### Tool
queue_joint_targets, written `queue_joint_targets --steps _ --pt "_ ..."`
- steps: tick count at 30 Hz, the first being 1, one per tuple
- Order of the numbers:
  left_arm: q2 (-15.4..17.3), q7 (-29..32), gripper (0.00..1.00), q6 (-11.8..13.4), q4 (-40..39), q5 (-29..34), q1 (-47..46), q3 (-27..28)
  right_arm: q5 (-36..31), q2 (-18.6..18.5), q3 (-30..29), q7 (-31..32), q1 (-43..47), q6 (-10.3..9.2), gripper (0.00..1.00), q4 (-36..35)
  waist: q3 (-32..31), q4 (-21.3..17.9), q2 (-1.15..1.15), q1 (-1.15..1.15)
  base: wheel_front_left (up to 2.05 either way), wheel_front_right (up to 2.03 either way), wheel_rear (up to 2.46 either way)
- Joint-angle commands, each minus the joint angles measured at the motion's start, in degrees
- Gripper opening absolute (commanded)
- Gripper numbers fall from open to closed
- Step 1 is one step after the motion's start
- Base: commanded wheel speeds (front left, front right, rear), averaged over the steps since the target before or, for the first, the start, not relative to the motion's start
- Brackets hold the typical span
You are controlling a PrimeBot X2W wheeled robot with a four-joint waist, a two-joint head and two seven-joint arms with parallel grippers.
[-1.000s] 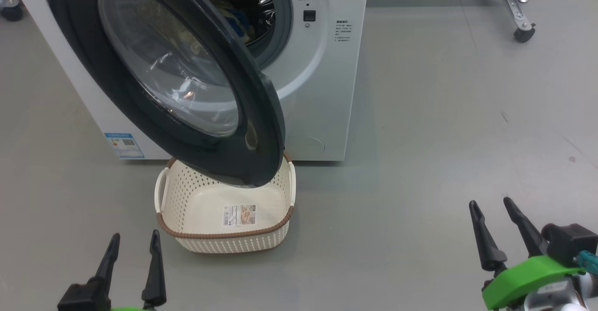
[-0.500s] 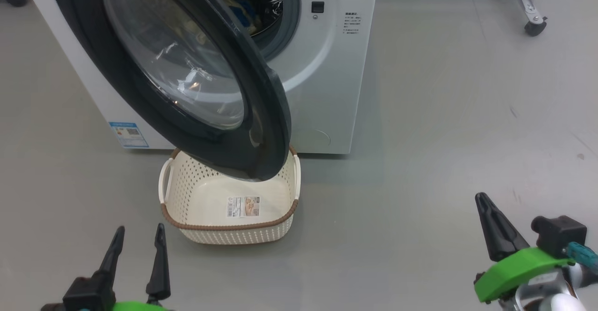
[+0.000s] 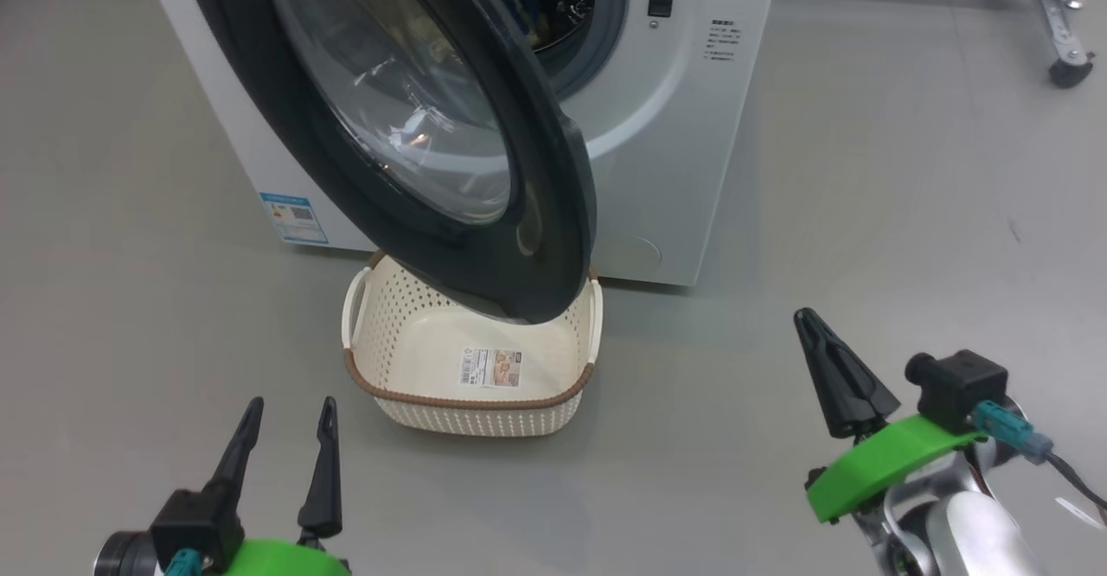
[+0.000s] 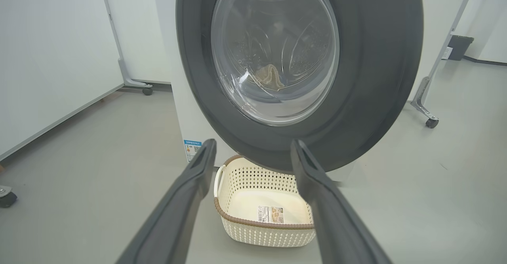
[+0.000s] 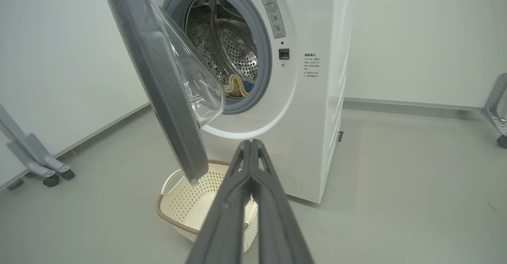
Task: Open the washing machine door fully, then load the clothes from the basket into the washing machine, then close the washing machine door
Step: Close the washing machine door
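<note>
one big white washing machine (image 3: 675,169) stands with its round door (image 3: 259,126) half open above the empty basket (image 3: 467,401). the clothes (image 5: 236,86) lie in the drum, so i think closing the door is the step now. the right claw (image 3: 809,325) is pinched together and the left claw (image 3: 291,405) is apart, both well away from the door. next comes a push on its black rim.

A grey floor (image 3: 865,213) carries white partition panels (image 4: 47,58) standing on castered metal legs (image 5: 29,155).

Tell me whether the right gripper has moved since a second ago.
Yes: the right gripper has shut and come leftward, nearer the basket.
</note>
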Motion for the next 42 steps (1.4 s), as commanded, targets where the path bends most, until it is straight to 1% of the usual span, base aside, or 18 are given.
queue_joint_targets --steps 1,11,13,17,18,23,29,36,42 --pt "0.72 -0.22 1.00 -0.45 -1.32 0.45 -3.51 1.93 0.63 -0.65 2.68 -0.79 -3.73 0.21 0.00 -1.76 -0.10 1.46 0.00 0.00 0.00 0.00 0.00" --pt "-0.31 -0.61 1.00 -1.86 0.29 0.92 -6.04 -0.30 4.10 -0.65 15.00 -1.59 -12.14 0.21 0.00 -0.12 0.08 6.97 0.00 0.00 0.00 0.00 0.00" --pt "-0.81 -0.73 1.00 -2.35 0.92 1.13 -7.03 -1.13 5.34 -0.65 17.62 -2.10 -15.18 0.21 0.00 1.79 0.19 8.73 0.00 0.00 0.00 0.00 0.00" --pt "-1.55 -0.97 1.00 -2.88 1.87 1.30 -8.02 -2.06 6.98 -0.65 19.88 -2.98 -18.57 0.21 0.00 5.76 0.36 10.85 0.00 0.00 0.00 0.00 0.00" --pt "-1.55 -0.97 1.00 -2.88 1.87 1.30 -8.02 -2.06 6.98 -0.65 19.88 -2.98 -18.57 0.21 0.00 5.76 0.36 10.85 0.00 0.00 0.00 0.00 0.00" --pt "-2.67 -1.38 1.00 -3.45 2.94 1.51 -9.06 -3.06 8.25 -0.65 21.84 -4.20 -22.39 0.21 0.00 12.02 1.23 13.03 0.00 0.00 0.00 0.00 0.00" --pt "-3.68 -1.85 1.00 -3.91 3.92 1.91 -10.45 -3.40 9.34 -0.65 22.80 -6.02 -27.28 0.21 0.00 19.04 2.70 14.52 0.00 0.00 0.00 0.00 0.00" --pt "-4.64 -2.14 1.00 -4.27 4.86 2.80 -12.12 -3.28 10.06 -0.65 22.36 -7.46 -32.62 0.21 0.00 26.46 4.44 15.76 0.00 0.00 0.00 0.00 0.00" --pt "-5.34 -2.22 1.00 -4.66 5.10 3.51 -12.86 -2.78 10.16 -0.65 21.47 -8.08 -35.30 0.21 0.00 30.81 5.55 16.27 0.00 0.00 0.00 0.00 0.00"
